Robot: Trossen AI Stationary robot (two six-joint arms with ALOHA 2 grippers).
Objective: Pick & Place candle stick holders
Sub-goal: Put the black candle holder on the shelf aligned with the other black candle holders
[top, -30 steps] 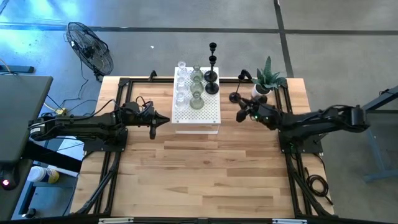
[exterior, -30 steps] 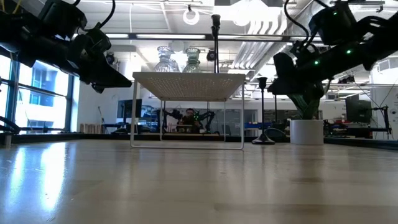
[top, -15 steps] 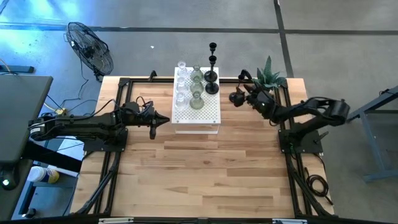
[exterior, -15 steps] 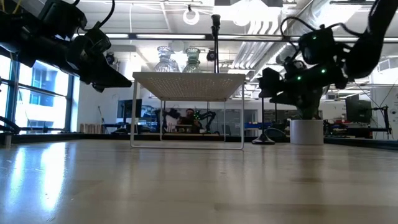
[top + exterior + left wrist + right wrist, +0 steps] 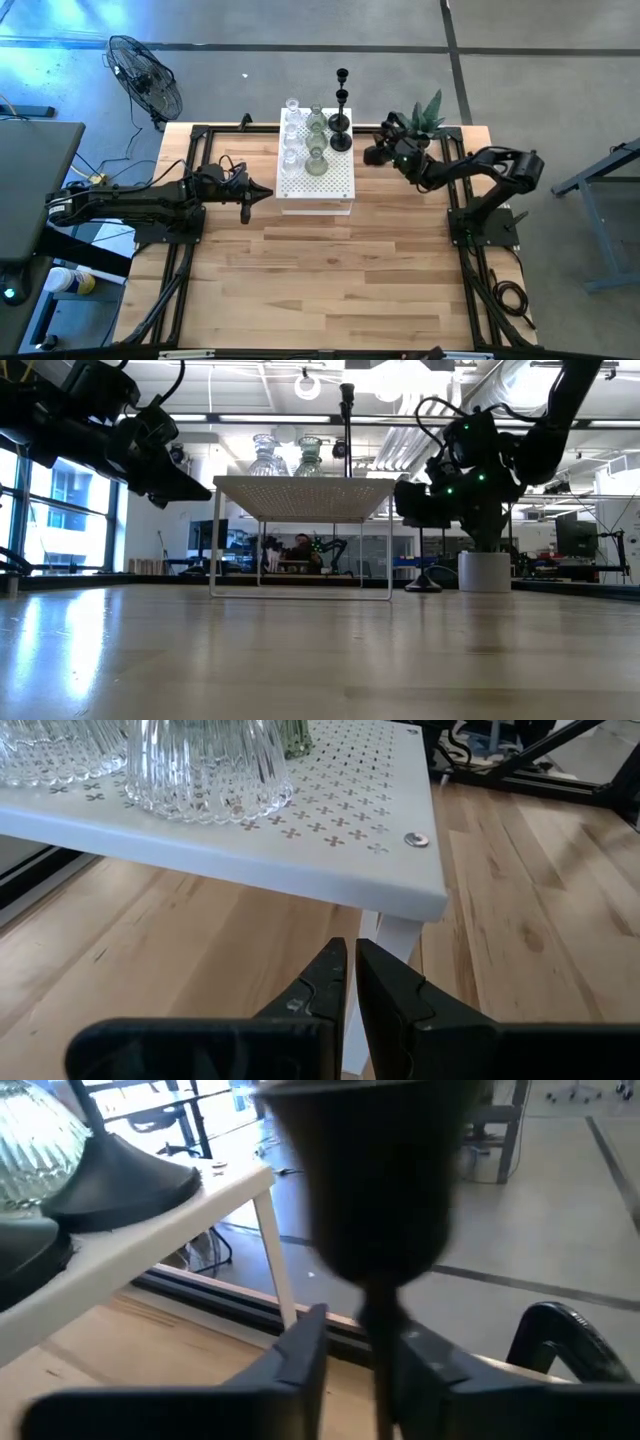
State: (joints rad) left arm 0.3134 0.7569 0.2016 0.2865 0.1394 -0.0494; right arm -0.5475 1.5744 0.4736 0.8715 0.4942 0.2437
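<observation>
A black candle stick holder stands on its round base point(image 5: 424, 586) on the table, right of the white perforated box point(image 5: 315, 178). Its cup point(image 5: 375, 1190) and thin stem point(image 5: 378, 1330) fill the right wrist view. My right gripper point(image 5: 384, 151) is open, with one finger on each side of the stem just below the cup. On the box stand clear glass holders point(image 5: 291, 130), greenish glass ones point(image 5: 316, 150) and taller black ones point(image 5: 341, 120). My left gripper point(image 5: 262, 192) is shut and empty, hovering at the box's left side near its front corner point(image 5: 420, 895). My right gripper has its fingers point(image 5: 300, 1350) level on either side of the black holder's stem point(image 5: 378, 1330), just under the cup, coming from the table's right. A gap shows on one side. Whether the other finger touches the stem, I cannot tell. The holder stands upright on the table.
A green spiky plant point(image 5: 428, 110) in a white pot point(image 5: 485, 571) stands just behind and right of my right gripper. A fan point(image 5: 145, 75) stands off the table at far left. Open wooden table top lies in front of the box.
My right gripper has swung toward the table's far edge and left, up to the black holder beside the box, and now straddles its stem. The holder has stayed on the table.
</observation>
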